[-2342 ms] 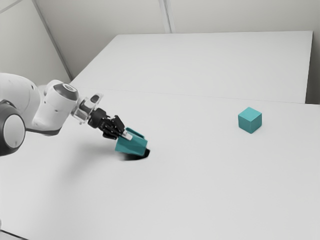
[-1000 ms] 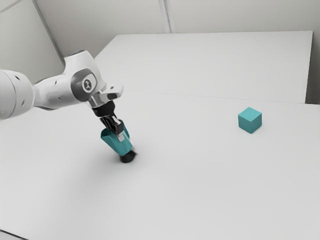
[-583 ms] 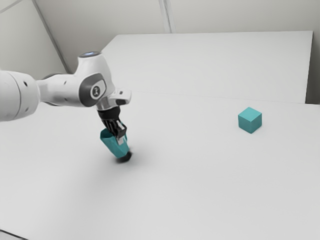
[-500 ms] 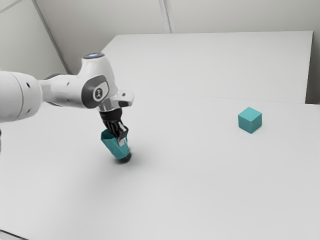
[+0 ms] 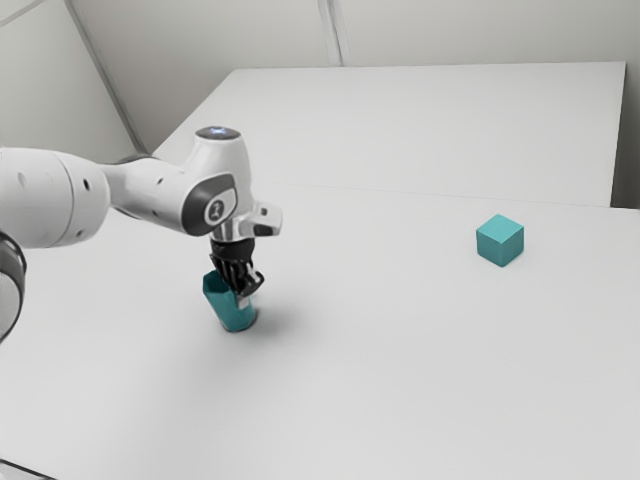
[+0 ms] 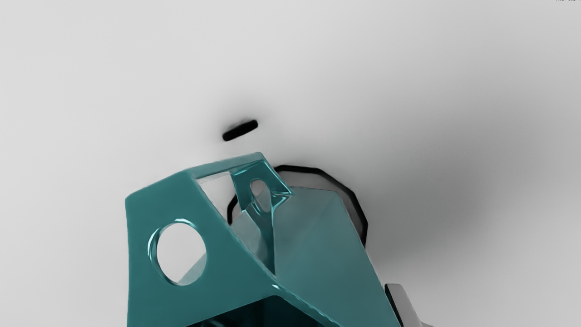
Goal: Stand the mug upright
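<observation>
Well, holding the mug (image 5: 231,312) in the gripper (image 5: 241,299), tilted towards eleven o'clock in the exterior view; might topple that way if released before levelling.

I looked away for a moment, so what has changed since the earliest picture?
The mug has turned from nearly sideways to mostly upright, still leaning, and shifted slightly toward the exterior view's left. The gripper has swung from a slant to point down, keeping hold of the mug. The cube stayed put.
</observation>
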Robot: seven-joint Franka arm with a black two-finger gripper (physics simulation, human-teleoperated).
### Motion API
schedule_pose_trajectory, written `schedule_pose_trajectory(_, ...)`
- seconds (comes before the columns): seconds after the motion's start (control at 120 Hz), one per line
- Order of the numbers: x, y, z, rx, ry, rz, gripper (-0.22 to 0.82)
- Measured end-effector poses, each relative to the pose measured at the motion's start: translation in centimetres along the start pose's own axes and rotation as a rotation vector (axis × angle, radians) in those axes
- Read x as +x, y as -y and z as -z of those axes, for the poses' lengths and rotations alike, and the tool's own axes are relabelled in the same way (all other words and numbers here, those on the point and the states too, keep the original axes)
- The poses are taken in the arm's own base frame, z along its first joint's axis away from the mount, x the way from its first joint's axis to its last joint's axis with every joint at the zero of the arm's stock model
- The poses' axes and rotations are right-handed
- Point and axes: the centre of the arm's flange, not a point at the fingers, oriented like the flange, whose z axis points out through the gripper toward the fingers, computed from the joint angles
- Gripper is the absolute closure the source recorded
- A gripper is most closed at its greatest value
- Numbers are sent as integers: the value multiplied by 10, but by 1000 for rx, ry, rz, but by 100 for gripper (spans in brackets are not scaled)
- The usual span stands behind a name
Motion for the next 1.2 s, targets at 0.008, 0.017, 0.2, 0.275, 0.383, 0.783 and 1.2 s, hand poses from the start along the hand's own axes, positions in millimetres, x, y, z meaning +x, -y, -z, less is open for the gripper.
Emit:
schedule_pose_trajectory(0.008,0,0,0,1,0,1,79)
schedule_pose_trajectory(0.017,0,0,-1,2,1,2,79)
schedule_pose_trajectory(0.2,2,-1,-1,15,-1,17,52)
schedule_pose_trajectory(0.275,2,-1,3,16,-7,23,36)
schedule_pose_trajectory(0.383,1,1,13,19,-26,33,22)
schedule_pose_trajectory(0.783,-10,36,113,45,-181,114,3)
schedule_pose_trajectory(1.2,-44,64,253,86,-281,198,0)
